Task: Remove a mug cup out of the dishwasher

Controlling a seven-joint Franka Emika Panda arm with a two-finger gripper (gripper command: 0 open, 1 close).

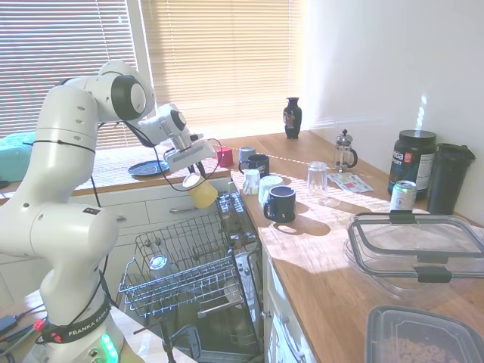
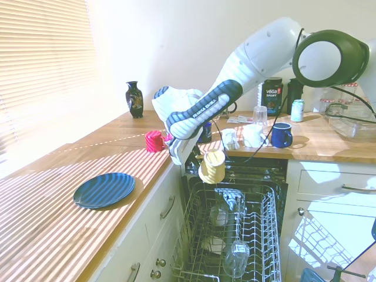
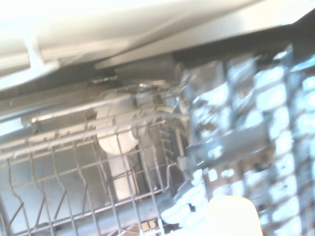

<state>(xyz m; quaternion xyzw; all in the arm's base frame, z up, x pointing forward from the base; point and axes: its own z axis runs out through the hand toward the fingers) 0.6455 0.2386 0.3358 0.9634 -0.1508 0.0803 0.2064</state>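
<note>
The fingers (image 1: 195, 172) are clamping the mug cup (image 1: 203, 192) by its rim, so it is hanging just below them, left of centre in the first exterior view. It is hovering clear above the dishwasher (image 1: 189, 280) rack, beside the counter (image 1: 325, 242) edge

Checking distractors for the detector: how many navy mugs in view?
2. Front navy mug beside the white mug on the counter; rear navy mug near the red cup. Rack may hide more.
</note>
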